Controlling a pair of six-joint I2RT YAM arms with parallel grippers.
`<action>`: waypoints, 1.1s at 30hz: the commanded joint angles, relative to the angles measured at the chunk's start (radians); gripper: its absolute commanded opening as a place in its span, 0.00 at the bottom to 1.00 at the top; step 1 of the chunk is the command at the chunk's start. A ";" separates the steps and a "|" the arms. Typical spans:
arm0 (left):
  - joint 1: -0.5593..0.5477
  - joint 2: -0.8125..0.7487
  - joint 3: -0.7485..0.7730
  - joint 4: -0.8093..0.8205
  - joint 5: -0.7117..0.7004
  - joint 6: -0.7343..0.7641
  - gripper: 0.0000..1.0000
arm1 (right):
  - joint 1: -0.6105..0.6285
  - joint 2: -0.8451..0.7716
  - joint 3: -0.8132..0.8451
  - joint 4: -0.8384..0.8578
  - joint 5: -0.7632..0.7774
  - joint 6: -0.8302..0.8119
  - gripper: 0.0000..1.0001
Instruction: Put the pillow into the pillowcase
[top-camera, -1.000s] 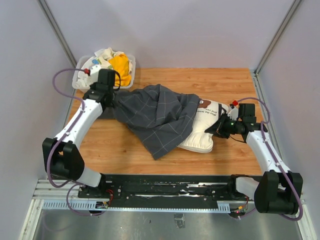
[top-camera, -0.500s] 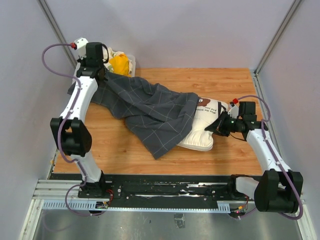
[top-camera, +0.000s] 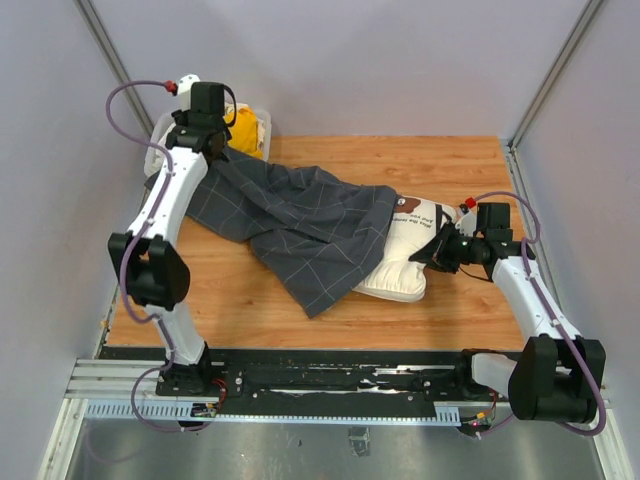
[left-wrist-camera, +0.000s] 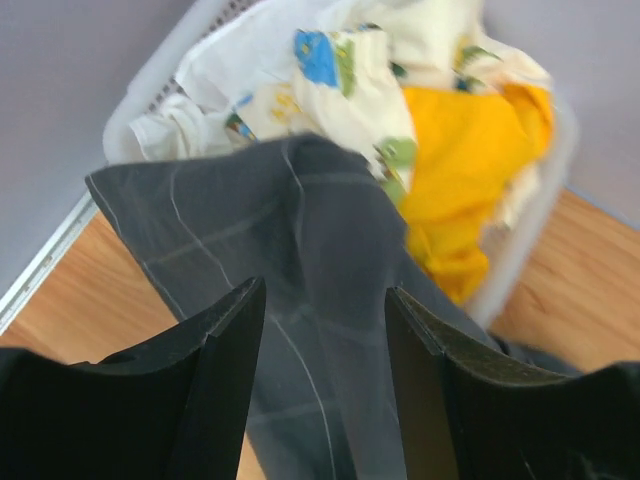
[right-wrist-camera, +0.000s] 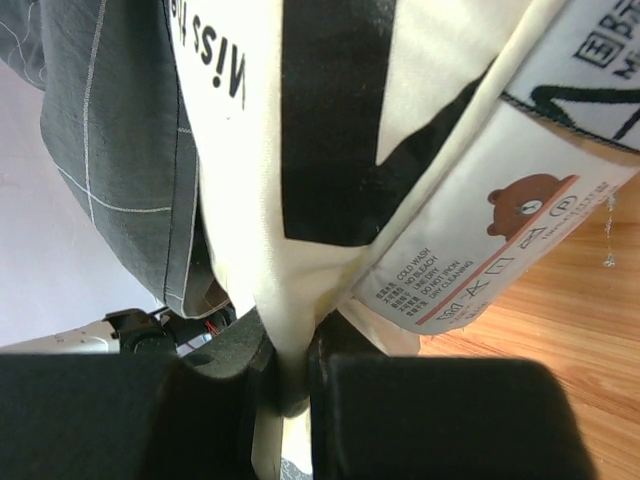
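Only the right wrist shows the pillow's (right-wrist-camera: 240, 230) care label (right-wrist-camera: 480, 250).

Wooden tabletop (top-camera: 420, 160), enclosed by grey walls.

Spread diagonally from the far-left corner toward the near-centre: pillowcase (top-camera: 300, 225), dark grey with a light grid, rumpled.

Right of the tabletop's centre: pillow (top-camera: 405, 275), cream. Left portion covered by the pillowcase; inside or merely beneath, not discernible. Right portion exposed, with dark lettering and a brown patch on the upper face.

At the pillow's right end, touching it: right gripper (top-camera: 438, 250), arm reaching in from the near-right corner.

Over the pillowcase's far-left corner: left gripper (top-camera: 212, 152), pointing more sideways than down, arm steeply upright. Fingers apart.

At the far-left corner: white basket (top-camera: 266, 124) holding yellow cloth (top-camera: 245, 130), partly hidden behind the left arm.
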 joint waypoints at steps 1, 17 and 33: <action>-0.116 -0.224 -0.133 -0.035 0.052 0.018 0.57 | 0.003 0.004 0.023 0.068 -0.026 0.019 0.06; -0.829 -0.626 -0.925 0.170 0.087 -0.115 0.60 | 0.005 -0.016 -0.011 0.084 -0.036 0.031 0.09; -1.134 -0.429 -1.004 0.353 -0.058 -0.133 0.64 | 0.005 -0.083 -0.073 0.079 -0.043 0.050 0.10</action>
